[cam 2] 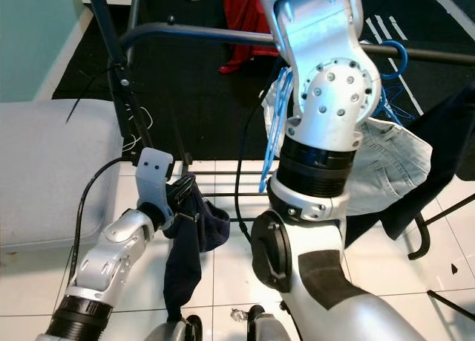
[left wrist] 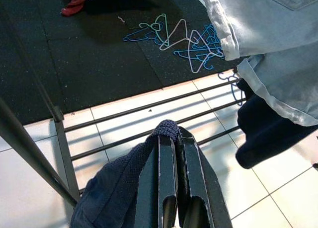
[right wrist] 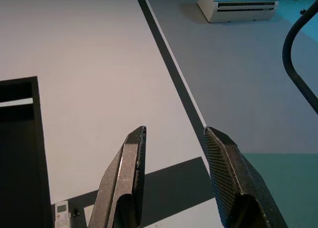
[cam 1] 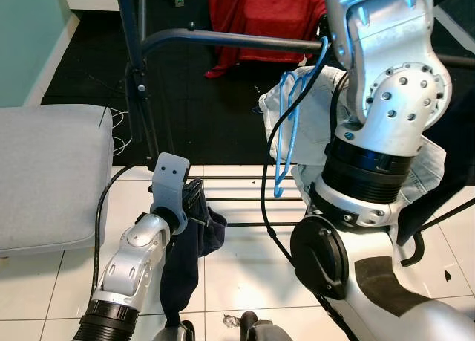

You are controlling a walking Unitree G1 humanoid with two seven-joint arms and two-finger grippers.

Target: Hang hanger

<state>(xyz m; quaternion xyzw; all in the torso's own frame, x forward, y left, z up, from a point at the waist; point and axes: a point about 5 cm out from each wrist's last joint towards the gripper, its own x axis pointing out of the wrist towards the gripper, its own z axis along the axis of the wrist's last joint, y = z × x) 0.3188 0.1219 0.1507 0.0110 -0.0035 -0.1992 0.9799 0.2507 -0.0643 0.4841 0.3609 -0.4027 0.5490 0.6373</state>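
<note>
Left claw (left wrist: 171,153) grasps navy cloth (cam 1: 184,259); blue hanger (cam 1: 286,133) hangs vertically; right claw (right wrist: 174,143) released.

We stood on white floor tiles (cam 1: 245,281) that met a black mat (cam 1: 200,118) ahead. A grey cushioned seat (cam 1: 44,177) lay beside a pale teal wall (cam 1: 26,36). Overhead we saw a white wall (right wrist: 74,64) and an air conditioner (right wrist: 238,4).

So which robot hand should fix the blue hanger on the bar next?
Probably the right hand. Its arm is raised up by the rail, next to the blue hanger, and its fingers are open and empty. The left hand sits low, shut on the dark cloth.
</note>
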